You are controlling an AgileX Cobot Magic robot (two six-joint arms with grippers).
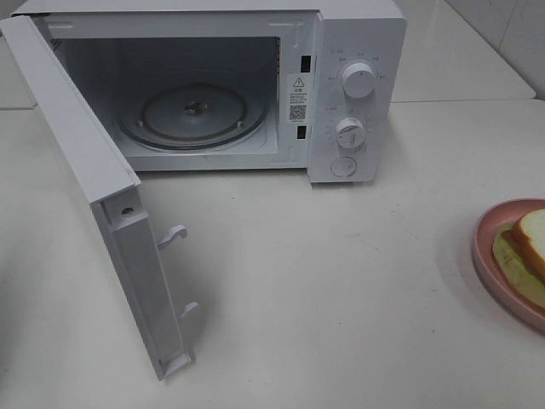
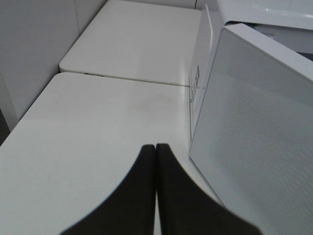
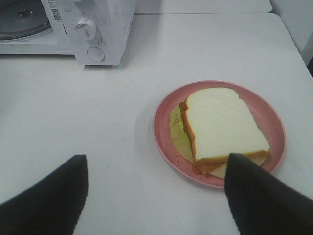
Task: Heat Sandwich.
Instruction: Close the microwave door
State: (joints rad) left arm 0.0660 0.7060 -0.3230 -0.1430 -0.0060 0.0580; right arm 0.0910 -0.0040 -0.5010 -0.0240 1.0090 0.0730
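Note:
The sandwich (image 3: pixel 222 125), white bread with tan crust, green lettuce and reddish filling, lies on a round pink plate (image 3: pixel 164 129). In the high view the sandwich (image 1: pixel 532 243) and plate (image 1: pixel 485 251) sit at the table's right edge, partly cut off. The white microwave (image 1: pixel 358 85) stands at the back with its door (image 1: pixel 94 179) swung open and its glass turntable (image 1: pixel 194 111) bare. My right gripper (image 3: pixel 156 196) is open, hovering above the table just short of the plate. My left gripper (image 2: pixel 155 149) is shut and empty, beside the outside of the open door (image 2: pixel 254 132).
The microwave has two knobs (image 1: pixel 358 81) and a round button (image 1: pixel 342 166) on its right panel. The open door juts toward the front left. A second white table (image 2: pixel 137 39) adjoins behind. Neither arm shows in the high view.

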